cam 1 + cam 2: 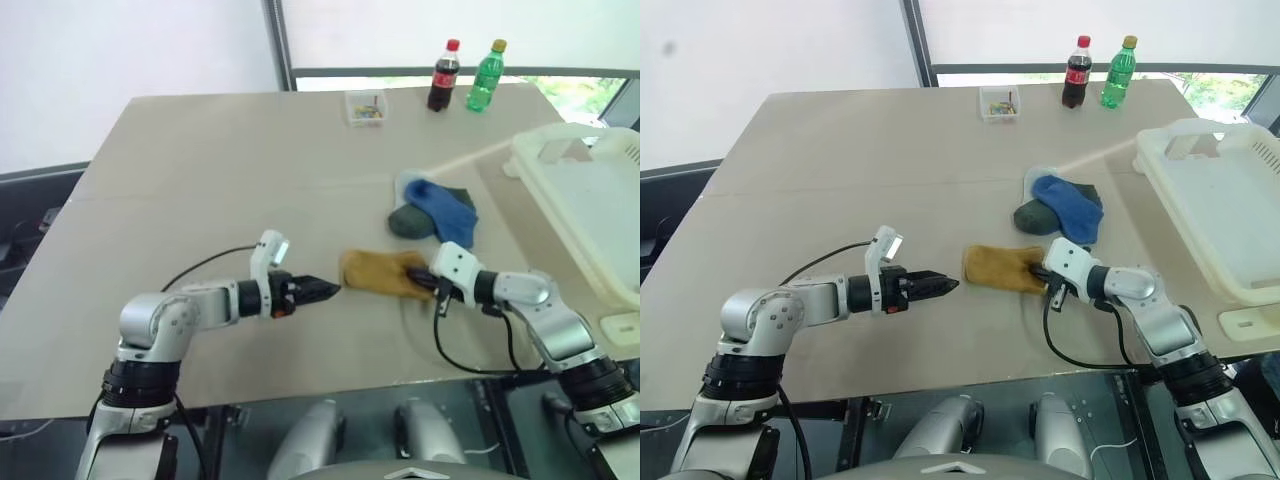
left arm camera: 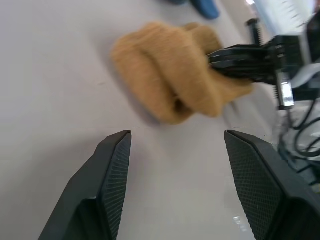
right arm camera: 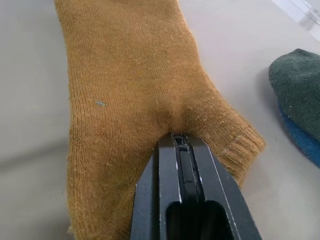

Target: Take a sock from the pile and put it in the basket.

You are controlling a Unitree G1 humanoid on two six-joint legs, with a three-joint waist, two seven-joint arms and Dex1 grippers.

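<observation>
A mustard yellow sock (image 1: 378, 272) lies on the table, apart from the pile (image 1: 435, 212) of blue, dark green and pale socks behind it. My right gripper (image 1: 424, 279) is shut on this sock's right end; the fabric puckers at the tips (image 3: 179, 138). My left gripper (image 1: 326, 290) hovers just left of the sock, open, with nothing between its fingers (image 2: 114, 170). In the left wrist view the sock (image 2: 170, 85) sits beyond the open jaws, with the right gripper (image 2: 225, 56) biting into its fold. The cream-white basket (image 1: 560, 150) stands at the right edge of the table.
Two drink bottles, one red-capped (image 1: 445, 75) and one green (image 1: 486, 75), stand at the table's far edge beside a small clear box (image 1: 365, 107). Black cables trail from both wrists across the table's near part.
</observation>
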